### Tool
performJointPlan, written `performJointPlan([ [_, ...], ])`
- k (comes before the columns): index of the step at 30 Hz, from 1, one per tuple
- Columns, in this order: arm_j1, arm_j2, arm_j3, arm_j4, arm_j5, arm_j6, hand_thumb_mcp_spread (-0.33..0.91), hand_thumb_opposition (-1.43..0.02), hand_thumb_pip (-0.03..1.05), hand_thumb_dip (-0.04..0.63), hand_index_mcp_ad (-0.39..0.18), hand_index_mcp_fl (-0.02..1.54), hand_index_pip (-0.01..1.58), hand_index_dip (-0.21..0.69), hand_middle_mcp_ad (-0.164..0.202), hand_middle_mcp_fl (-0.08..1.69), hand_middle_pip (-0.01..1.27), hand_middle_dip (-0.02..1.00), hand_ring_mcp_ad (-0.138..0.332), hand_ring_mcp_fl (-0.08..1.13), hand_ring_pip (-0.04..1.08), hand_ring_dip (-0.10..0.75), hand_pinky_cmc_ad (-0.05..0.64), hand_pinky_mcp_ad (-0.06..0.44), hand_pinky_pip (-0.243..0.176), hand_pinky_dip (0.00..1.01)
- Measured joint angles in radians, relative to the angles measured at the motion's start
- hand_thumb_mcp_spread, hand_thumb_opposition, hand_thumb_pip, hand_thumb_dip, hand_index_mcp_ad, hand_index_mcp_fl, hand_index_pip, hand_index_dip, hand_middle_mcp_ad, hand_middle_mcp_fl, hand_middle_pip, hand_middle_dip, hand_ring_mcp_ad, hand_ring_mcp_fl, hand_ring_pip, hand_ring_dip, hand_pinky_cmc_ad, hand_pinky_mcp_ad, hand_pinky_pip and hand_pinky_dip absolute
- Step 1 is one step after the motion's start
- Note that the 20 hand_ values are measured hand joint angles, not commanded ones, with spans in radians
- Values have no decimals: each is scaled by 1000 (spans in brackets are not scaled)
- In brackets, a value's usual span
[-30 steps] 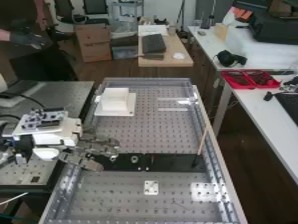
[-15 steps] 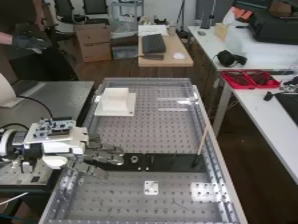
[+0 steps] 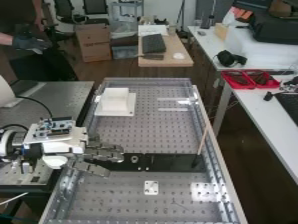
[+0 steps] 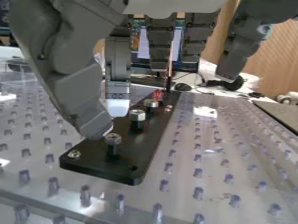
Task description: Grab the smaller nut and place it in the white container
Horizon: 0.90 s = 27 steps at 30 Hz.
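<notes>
The robot hand [image 3: 105,151] is spread wide over one end of the black plate [image 4: 126,171], its fingers relaxed and apart. The smaller nut [image 4: 113,139] sits atop a post there, near a fingertip. The white container [image 3: 116,102] stands farther along the table [image 3: 149,132].

From my station I see a grey worktop [image 3: 140,135], which has many small holes in regular rows and raised rails [image 3: 211,150] along its long sides. A long black plate [image 3: 173,162] lies flat across it. Toward the far end sits the white container [image 3: 116,104] with its flat base. A small white plate [image 3: 151,188] lies nearer to the camera, apart from the black one.
</notes>
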Motion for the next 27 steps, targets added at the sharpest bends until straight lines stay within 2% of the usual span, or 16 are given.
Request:
performJointPlan([
  [6, -1, -6, 0, 15, -5, 5, 429, -834, 721, 237, -154, 17, 1548, 127, 70, 35, 131, 216, 113, 0, 84, 94, 367, 278, -89, 354],
  [9, -2, -7, 0, 20, -9, 5, 429, -834, 705, 236, -180, 17, 1555, 141, 70, 31, 131, 220, 113, 0, 87, 112, 363, 278, -89, 332],
  [14, -6, -14, 1, 32, -17, 18, 442, -834, 696, 239, -178, 17, 1555, 141, 66, 35, 131, 220, 113, 0, 84, 112, 365, 278, -91, 328],
  [16, -10, -19, 1, 38, -24, 26, 442, -834, 696, 239, -176, 17, 1555, 141, 70, 35, 131, 220, 113, 0, 87, 113, 365, 278, -73, 333],
  [19, -15, -24, 1, 50, -34, 35, 442, -834, 696, 239, -173, 17, 1555, 141, 70, 31, 131, 220, 113, 0, 91, 117, 346, 278, -73, 333],
  [27, -23, -38, 10, 52, -54, 46, 461, -834, 689, 236, -171, 17, 1555, 141, 70, 51, 131, 220, 113, 0, 91, 117, 349, 278, -75, 318],
])
